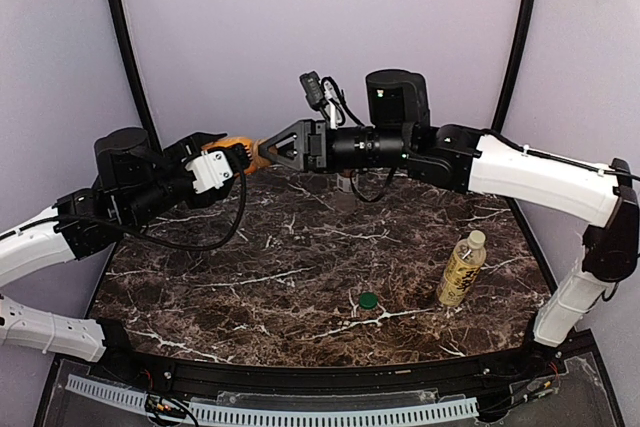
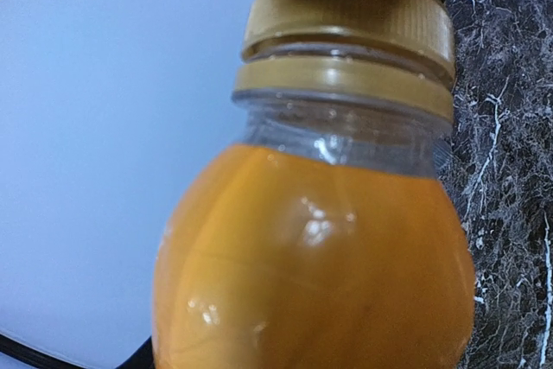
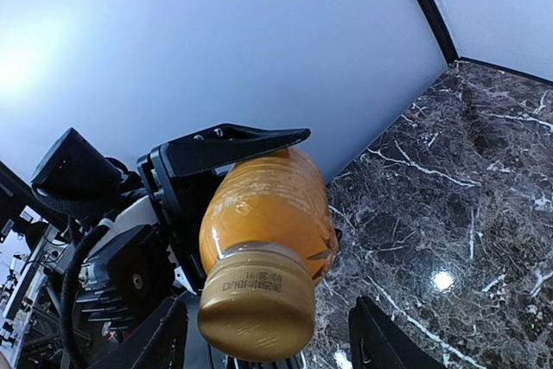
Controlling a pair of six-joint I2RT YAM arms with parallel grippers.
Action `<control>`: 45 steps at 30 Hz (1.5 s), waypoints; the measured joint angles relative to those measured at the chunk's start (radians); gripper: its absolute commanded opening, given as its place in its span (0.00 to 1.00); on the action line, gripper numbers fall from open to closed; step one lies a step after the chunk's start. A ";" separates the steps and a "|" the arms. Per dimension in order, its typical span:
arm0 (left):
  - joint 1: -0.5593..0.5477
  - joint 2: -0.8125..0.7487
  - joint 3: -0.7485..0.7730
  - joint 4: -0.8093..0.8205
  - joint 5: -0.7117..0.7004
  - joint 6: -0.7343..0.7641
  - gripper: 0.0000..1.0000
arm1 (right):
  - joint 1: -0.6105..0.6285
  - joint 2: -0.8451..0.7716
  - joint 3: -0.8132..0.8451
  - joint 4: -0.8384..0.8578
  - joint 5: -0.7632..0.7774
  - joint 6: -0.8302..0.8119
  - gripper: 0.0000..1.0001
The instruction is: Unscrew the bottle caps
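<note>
I'm counting three bottles from here. The left gripper is clamping the short orange bottle by its body and holding it up in the air over the back of the marble table, with the neck pointing at the other arm. The right gripper is straddling its gold cap, with its fingers parted on either side. Whether either finger is touching the cap, I can't quite tell. The yellow-labelled bottle is standing upright on the table's right side. One loose green cap is lying near the front, well apart from it.
</note>
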 measured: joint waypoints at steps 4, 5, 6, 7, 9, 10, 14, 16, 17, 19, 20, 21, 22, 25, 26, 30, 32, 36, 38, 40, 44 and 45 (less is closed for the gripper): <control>-0.002 0.000 0.000 0.000 0.000 0.002 0.13 | 0.000 0.001 0.000 0.022 -0.023 0.016 0.58; -0.002 0.000 0.000 0.001 0.000 0.002 0.13 | -0.001 0.002 0.000 0.026 -0.027 0.019 0.57; -0.002 0.000 0.000 0.001 0.000 0.003 0.14 | -0.002 0.002 0.000 0.027 -0.031 0.020 0.56; -0.002 0.000 0.000 0.001 0.000 0.003 0.14 | -0.003 0.004 0.001 0.029 -0.036 0.024 0.55; -0.002 0.000 0.000 0.001 0.000 0.004 0.14 | -0.003 0.008 0.002 0.032 -0.042 0.028 0.54; -0.002 0.000 0.000 0.001 0.000 0.004 0.14 | -0.003 0.011 0.003 0.032 -0.044 0.029 0.53; -0.002 0.000 0.000 0.001 0.000 0.005 0.14 | -0.004 0.022 0.008 0.034 -0.050 0.037 0.31; -0.002 0.000 0.000 0.000 -0.002 0.008 0.14 | -0.004 0.027 0.011 0.033 -0.048 0.037 0.15; -0.002 0.000 0.000 -0.001 -0.003 0.010 0.14 | -0.004 0.027 0.012 0.033 -0.050 0.037 0.06; -0.002 0.000 0.000 0.000 -0.005 0.011 0.14 | -0.005 0.029 0.014 0.034 -0.051 0.033 0.00; -0.002 0.000 0.000 0.000 -0.005 0.012 0.14 | -0.005 0.029 0.014 0.033 -0.051 0.029 0.00; -0.002 0.000 0.000 0.000 -0.005 0.012 0.14 | -0.005 0.029 0.016 0.031 -0.051 0.024 0.00; -0.002 0.000 0.000 -0.001 -0.004 0.010 0.14 | -0.005 0.029 0.018 0.027 -0.051 0.017 0.00; -0.002 0.000 0.006 -0.026 0.014 -0.010 0.13 | -0.001 0.029 0.034 -0.014 -0.057 -0.038 0.00; -0.002 0.000 0.014 -0.048 0.027 -0.025 0.13 | 0.003 0.029 0.041 -0.031 -0.056 -0.080 0.00; 0.001 -0.005 0.070 -0.205 0.106 -0.100 0.11 | 0.038 0.014 0.050 -0.095 -0.032 -0.354 0.00; 0.002 -0.009 0.095 -0.281 0.167 -0.134 0.11 | 0.070 -0.009 0.034 -0.120 0.007 -0.529 0.00; -0.003 -0.021 0.117 -0.409 0.308 -0.189 0.11 | 0.156 -0.073 -0.031 -0.157 0.114 -0.891 0.00; -0.004 -0.020 0.125 -0.465 0.370 -0.211 0.11 | 0.192 -0.090 -0.049 -0.180 0.161 -1.043 0.00; -0.004 -0.018 0.127 -0.507 0.417 -0.224 0.11 | 0.223 -0.095 -0.056 -0.206 0.203 -1.182 0.00; -0.003 -0.009 0.128 -0.567 0.471 -0.230 0.11 | 0.272 -0.096 -0.069 -0.241 0.290 -1.398 0.00; -0.003 -0.007 0.128 -0.579 0.480 -0.232 0.11 | 0.282 -0.097 -0.072 -0.248 0.312 -1.445 0.00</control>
